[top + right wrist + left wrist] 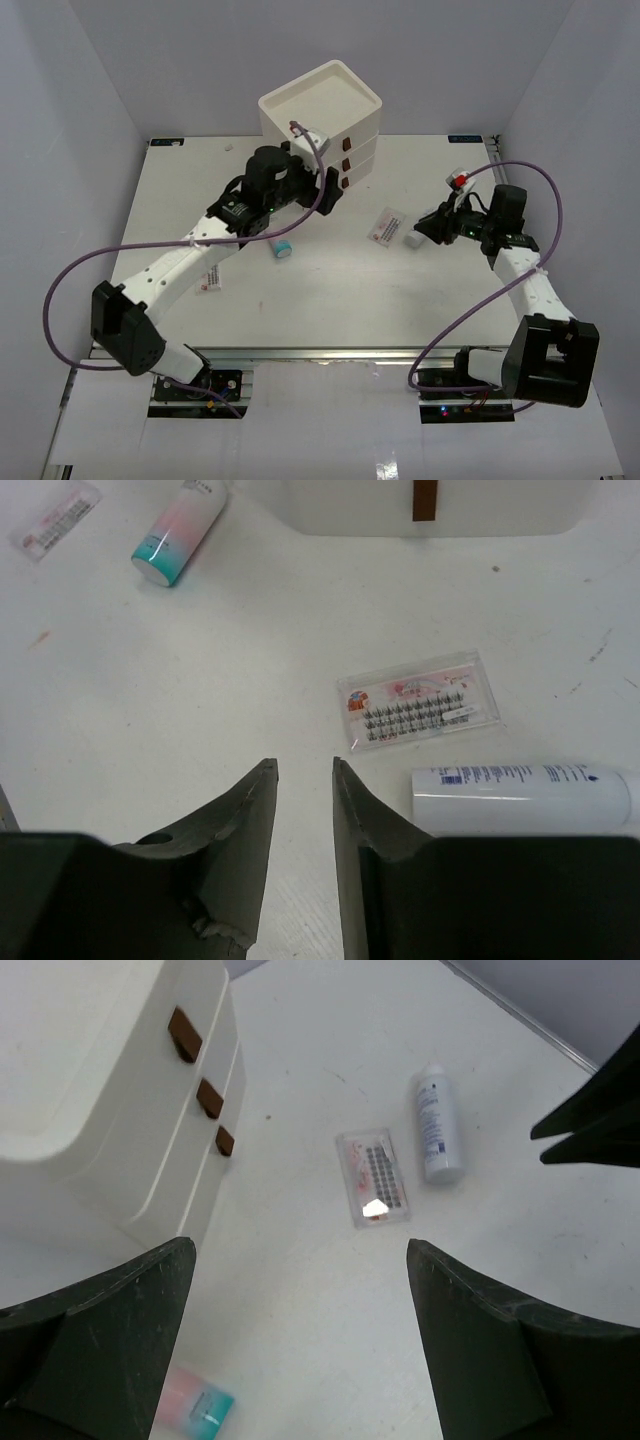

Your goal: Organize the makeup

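while the bottle (pixel 520 792) lies on its side on the counter (pixel 250 660), just under the right claw (pixel 302 772), that claw stands only narrowly parted, with nothing between its fingers and nothing touched that i can see. the bottle looks like light, hard plastic, round and slick, likely to roll; a grip across the middle of its body, square to its length, seems safest. just beside it the packet (pixel 420 700) lies flat, thin and stiff, probably awkward to lift except by an edge. the tube (pixel 178 532) rests well apart from them, near the box (pixel 430 505), with a second packet (pixel 55 518) beyond it; the tube appears light and somewhat squeezable, best taken mid-body. the left claw (pixel 300 1250) hangs spread wide above the counter beside the box, holding nothing.
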Robot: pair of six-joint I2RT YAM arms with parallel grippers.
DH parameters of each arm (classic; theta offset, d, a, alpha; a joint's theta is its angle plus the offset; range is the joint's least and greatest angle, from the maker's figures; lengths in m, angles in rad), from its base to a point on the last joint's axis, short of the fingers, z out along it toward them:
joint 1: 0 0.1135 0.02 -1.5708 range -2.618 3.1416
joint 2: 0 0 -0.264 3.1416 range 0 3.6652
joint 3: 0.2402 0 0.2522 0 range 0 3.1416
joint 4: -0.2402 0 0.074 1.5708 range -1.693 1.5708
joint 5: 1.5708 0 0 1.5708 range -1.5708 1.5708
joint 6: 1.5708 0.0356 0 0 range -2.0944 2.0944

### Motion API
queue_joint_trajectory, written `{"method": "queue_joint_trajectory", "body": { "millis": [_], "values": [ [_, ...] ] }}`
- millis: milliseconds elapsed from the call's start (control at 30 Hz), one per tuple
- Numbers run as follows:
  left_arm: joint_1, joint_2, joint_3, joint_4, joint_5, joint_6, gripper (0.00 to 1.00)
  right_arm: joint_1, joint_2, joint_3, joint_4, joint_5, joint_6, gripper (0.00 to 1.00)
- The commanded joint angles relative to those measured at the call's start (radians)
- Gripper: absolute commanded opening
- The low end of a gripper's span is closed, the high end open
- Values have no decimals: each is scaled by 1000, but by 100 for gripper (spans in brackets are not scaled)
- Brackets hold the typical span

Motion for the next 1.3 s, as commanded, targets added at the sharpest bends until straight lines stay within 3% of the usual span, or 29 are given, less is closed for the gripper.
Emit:
{"method": "queue_joint_trajectory", "body": {
  "millis": [0, 33, 167, 300, 400, 633, 967, 1267],
  "values": [
    [83, -145, -205, 46, 150, -127, 98, 126, 74, 113, -50, 130, -88, 45],
    [97, -163, -242, 55, 162, -138, 98, 161, 104, 142, -55, 151, -91, 52],
    [153, -240, -372, 81, 199, -171, 98, 224, 281, 300, -90, 228, -74, 61],
    [208, -267, -436, 105, 213, -186, 98, 274, 425, 480, -87, 285, 3, 67],
    [220, -259, -437, 104, 241, -201, 98, 337, 508, 605, -80, 431, 98, 73],
    [238, -262, -433, 98, 243, -211, 98, 404, 640, 681, 86, 491, 272, 78],
    [241, -266, -436, 98, 231, -207, 98, 430, 752, 676, 320, 532, 351, 79],
    [248, -257, -441, 103, 231, -205, 98, 446, 849, 778, 357, 541, 366, 72]
  ]
}}
